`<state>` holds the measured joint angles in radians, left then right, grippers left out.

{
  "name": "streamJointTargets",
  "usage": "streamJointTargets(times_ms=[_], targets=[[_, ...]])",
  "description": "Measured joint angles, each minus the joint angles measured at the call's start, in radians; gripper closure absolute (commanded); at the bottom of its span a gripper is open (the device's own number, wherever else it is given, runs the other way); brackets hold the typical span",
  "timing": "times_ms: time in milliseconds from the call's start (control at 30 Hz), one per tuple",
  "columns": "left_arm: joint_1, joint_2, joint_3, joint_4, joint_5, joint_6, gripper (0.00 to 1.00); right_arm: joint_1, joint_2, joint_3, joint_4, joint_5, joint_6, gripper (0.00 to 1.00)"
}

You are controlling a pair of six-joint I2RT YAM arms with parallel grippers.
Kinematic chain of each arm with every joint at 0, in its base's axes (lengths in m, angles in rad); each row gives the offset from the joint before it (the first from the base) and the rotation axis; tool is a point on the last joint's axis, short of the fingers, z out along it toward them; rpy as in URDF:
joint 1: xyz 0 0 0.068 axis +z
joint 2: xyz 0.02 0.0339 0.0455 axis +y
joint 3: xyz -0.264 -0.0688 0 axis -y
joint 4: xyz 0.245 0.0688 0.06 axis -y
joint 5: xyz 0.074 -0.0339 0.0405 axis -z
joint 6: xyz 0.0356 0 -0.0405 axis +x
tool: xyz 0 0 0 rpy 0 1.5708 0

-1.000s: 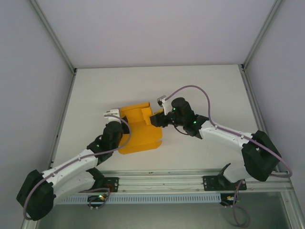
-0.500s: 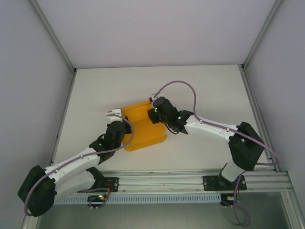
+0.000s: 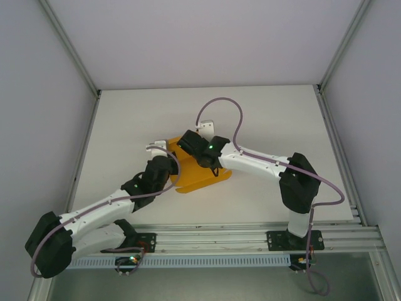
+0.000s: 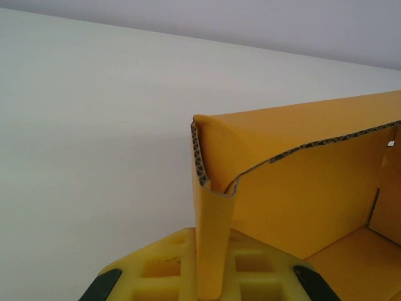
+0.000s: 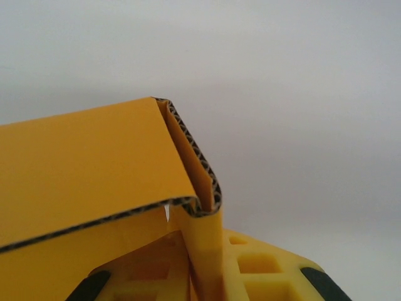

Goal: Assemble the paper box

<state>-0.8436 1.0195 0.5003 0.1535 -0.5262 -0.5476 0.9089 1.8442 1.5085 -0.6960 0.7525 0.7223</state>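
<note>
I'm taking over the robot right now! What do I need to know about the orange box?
Left gripper: shut on a doubled-over wall of the paper box.
Right gripper: shut on another doubled-over wall.
Box: held up over the table, near the middle, between both arms.
Done: some walls are folded up.
Left: the box looks open and unfinished, so more folding probably remains.

my white table [image 3: 269, 116] sits boxed in by plain, pale grey panels: back wall [image 3: 207, 37], left wall [image 3: 31, 125], right wall [image 3: 376, 113]. aluminium posts [image 3: 69, 47] rise at the far corners. my silver rail [image 3: 213, 237] and slotted cable duct [image 3: 213, 260] line the near edge. the light is soft and even.
</note>
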Motion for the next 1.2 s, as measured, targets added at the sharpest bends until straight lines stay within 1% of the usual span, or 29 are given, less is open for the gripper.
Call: streamJointTargets(times_ms=[167, 233, 300, 367, 400, 500, 533, 600, 700, 767, 867, 967, 1067, 1200], targets=[[-0.002, 0.001, 0.006, 0.003, 0.022, -0.011, 1.00, 0.014, 0.038, 0.067, -0.108, 0.063, 0.084, 0.86], [-0.002, 0.003, 0.006, 0.006, 0.025, -0.014, 1.00, 0.016, 0.043, 0.063, -0.095, 0.079, 0.081, 0.86], [0.000, 0.011, 0.006, 0.007, 0.022, -0.014, 1.00, 0.017, 0.024, 0.001, 0.004, 0.074, 0.015, 0.85], [0.004, 0.026, 0.006, -0.003, 0.014, -0.014, 1.00, 0.015, -0.025, -0.124, 0.178, 0.033, -0.078, 0.80], [0.006, 0.034, 0.006, -0.012, 0.009, -0.014, 1.00, 0.010, -0.055, -0.192, 0.271, -0.006, -0.124, 0.74], [0.009, 0.047, 0.006, -0.043, -0.007, -0.014, 1.00, -0.032, -0.146, -0.381, 0.537, -0.175, -0.235, 0.70], [0.011, 0.048, 0.006, -0.048, -0.014, -0.014, 1.00, -0.055, -0.180, -0.444, 0.635, -0.252, -0.275, 0.64], [0.016, 0.048, 0.006, -0.047, -0.024, -0.019, 1.00, -0.090, -0.220, -0.518, 0.755, -0.370, -0.312, 0.47], [0.023, 0.048, 0.006, -0.032, -0.032, -0.021, 1.00, -0.133, -0.254, -0.572, 0.871, -0.518, -0.351, 0.25], [0.023, 0.048, 0.006, -0.027, -0.031, -0.021, 1.00, -0.148, -0.276, -0.592, 0.928, -0.607, -0.360, 0.02], [0.032, 0.048, 0.006, -0.026, -0.019, -0.010, 1.00, -0.153, -0.338, -0.642, 0.999, -0.695, -0.367, 0.00], [0.062, 0.048, 0.013, -0.035, 0.023, 0.016, 1.00, -0.153, -0.431, -0.699, 1.029, -0.710, -0.361, 0.00], [0.113, 0.053, 0.050, -0.077, 0.107, 0.068, 1.00, -0.154, -0.549, -0.746, 1.006, -0.660, -0.352, 0.00], [0.195, 0.105, 0.173, -0.176, 0.311, 0.204, 1.00, -0.170, -0.736, -0.808, 0.906, -0.544, -0.325, 0.00]])
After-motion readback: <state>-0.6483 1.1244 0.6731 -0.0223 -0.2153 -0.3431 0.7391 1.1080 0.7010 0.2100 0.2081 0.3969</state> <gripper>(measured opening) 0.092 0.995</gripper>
